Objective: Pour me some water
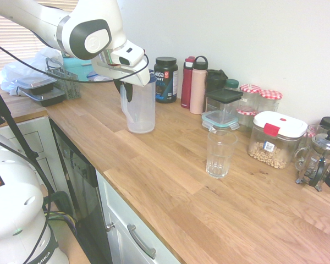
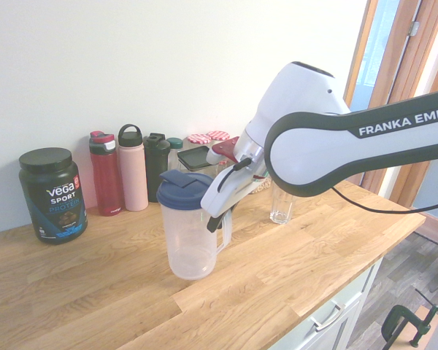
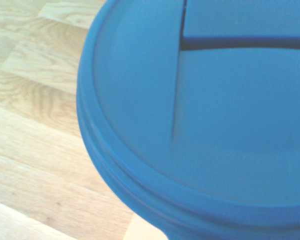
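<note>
Oak counter (image 1: 170,181) clear between jug (image 1: 138,110) and glass (image 1: 220,154) (fingers (image 2: 220,219) clamped on jug handle).

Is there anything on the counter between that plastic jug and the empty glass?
No, only bare wooden counter lies between the jug and the glass, clearest in the first exterior view.

The white arm reaches in from above and bends down at the wrist. The hand (image 2: 220,219) points down at a steep slant, not straight down. Its two dark fingers (image 2: 223,216) are squeezed tight on the jug handle, with a small gap between them. They sit well above the surface, not touching it. The big round joint above the hand is white with a dark grey band.
</note>
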### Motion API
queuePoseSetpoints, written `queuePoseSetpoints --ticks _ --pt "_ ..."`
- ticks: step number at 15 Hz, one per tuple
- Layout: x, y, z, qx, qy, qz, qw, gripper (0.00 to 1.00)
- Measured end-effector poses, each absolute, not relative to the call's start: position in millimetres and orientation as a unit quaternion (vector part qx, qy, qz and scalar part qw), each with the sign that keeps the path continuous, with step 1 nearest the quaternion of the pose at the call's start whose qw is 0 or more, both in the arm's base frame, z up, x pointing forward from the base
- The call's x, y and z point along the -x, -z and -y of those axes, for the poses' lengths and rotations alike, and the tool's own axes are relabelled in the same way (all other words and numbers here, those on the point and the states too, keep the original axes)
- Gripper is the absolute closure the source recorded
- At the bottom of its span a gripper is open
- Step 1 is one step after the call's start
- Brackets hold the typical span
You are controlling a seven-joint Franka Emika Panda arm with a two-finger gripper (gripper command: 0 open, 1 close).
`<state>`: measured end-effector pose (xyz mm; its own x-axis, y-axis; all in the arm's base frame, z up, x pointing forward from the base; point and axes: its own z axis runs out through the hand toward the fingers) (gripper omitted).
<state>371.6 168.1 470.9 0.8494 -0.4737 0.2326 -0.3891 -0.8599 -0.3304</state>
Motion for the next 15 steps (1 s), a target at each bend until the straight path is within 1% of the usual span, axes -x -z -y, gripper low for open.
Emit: queuePoseSetpoints --ticks 1,2,9,13,15 --pt "-373.7 -470.1 -169.0 0.952 0.151 -0.226 0.138 1.0" --pt "-375.7 -468.0 -168.7 0.952 0.147 -0.227 0.139 0.0" --pt "-388.9 -452.2 -157.6 0.953 0.137 -0.236 0.135 0.0" --pt "-387.0 -446.0 -156.3 0.953 0.133 -0.236 0.134 0.0" --pt "-381.7 -441.4 -155.3 0.958 0.134 -0.226 0.118 0.0"
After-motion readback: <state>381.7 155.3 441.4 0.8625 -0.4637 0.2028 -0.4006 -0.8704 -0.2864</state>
